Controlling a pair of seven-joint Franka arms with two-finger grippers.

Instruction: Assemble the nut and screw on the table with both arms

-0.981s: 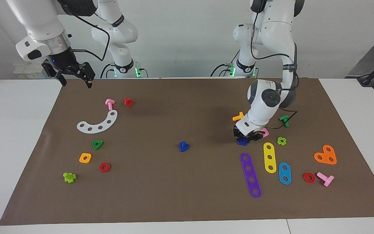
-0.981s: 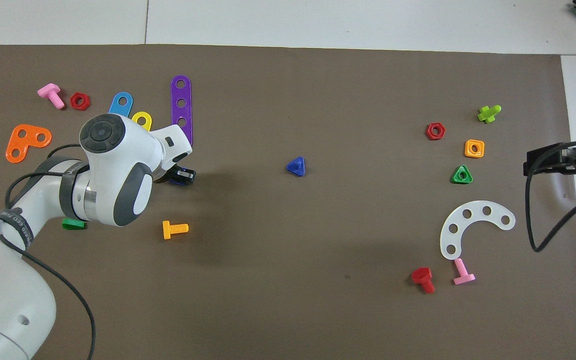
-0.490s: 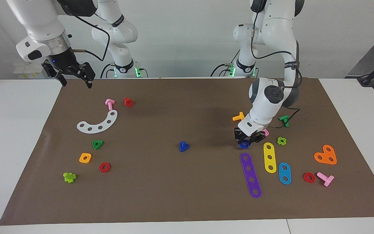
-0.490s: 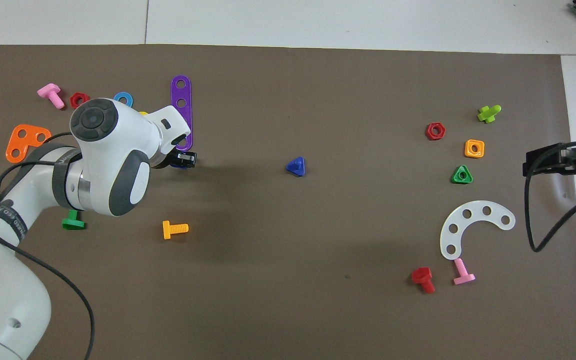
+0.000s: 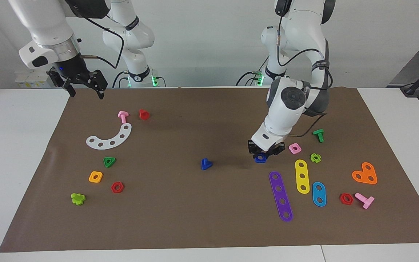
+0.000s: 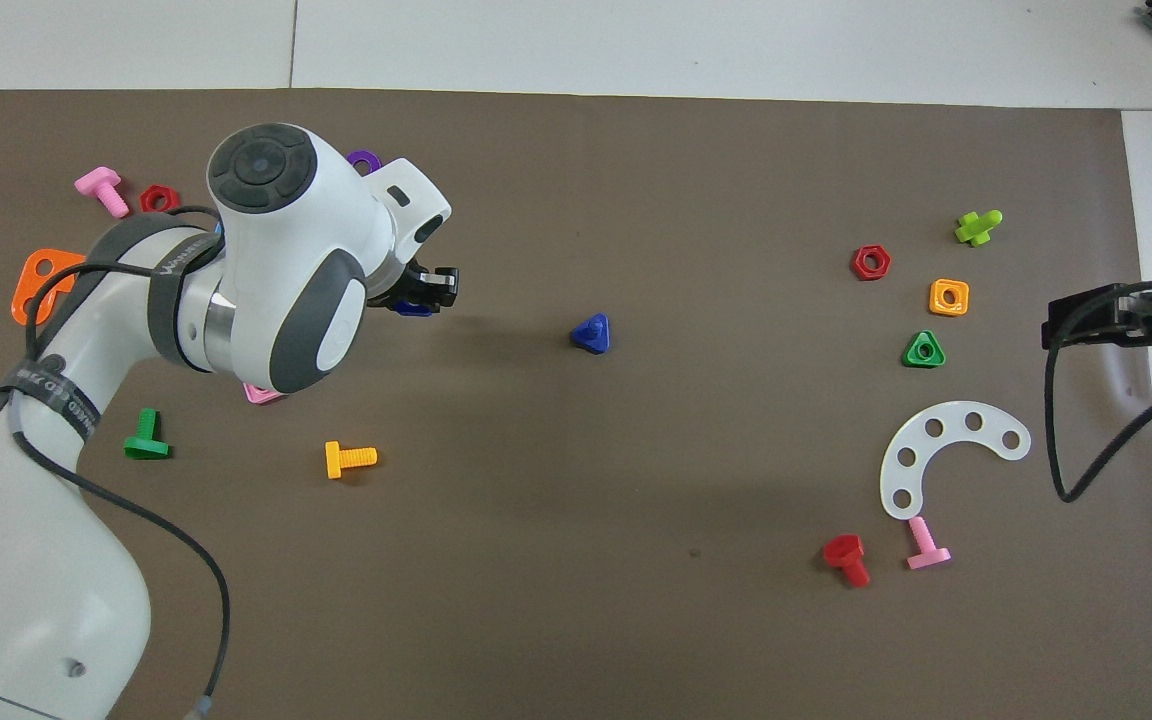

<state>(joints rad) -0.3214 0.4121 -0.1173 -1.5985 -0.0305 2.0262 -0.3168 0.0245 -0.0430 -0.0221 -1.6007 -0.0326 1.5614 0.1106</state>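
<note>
My left gripper point(image 5: 262, 155) is shut on the dark-blue square nut point(image 5: 260, 158) and holds it well above the brown mat point(image 5: 195, 218), beside the end of the purple strip point(image 5: 280, 196). In the overhead view the nut point(image 6: 414, 308) peeks out under the left gripper point(image 6: 426, 295). The dark-blue screw point(image 5: 206, 164) lies head down at the mat's middle, shaft up; it also shows in the overhead view point(image 6: 592, 333). My right gripper point(image 5: 86, 94) waits open and empty in the air over the mat's edge at the right arm's end.
A pink square nut point(image 5: 295, 147), yellow strip point(image 5: 302, 176) and blue strip point(image 5: 319, 194) lie by the left gripper. An orange screw point(image 6: 349, 458) lies nearer the robots. A green triangular nut point(image 5: 109, 162), orange square nut point(image 5: 95, 177) and white curved strip point(image 5: 109, 138) lie toward the right arm's end.
My left gripper has lifted the blue nut off the mat and carried it away from the pink square nut toward the mat's middle. The right arm has not moved.
</note>
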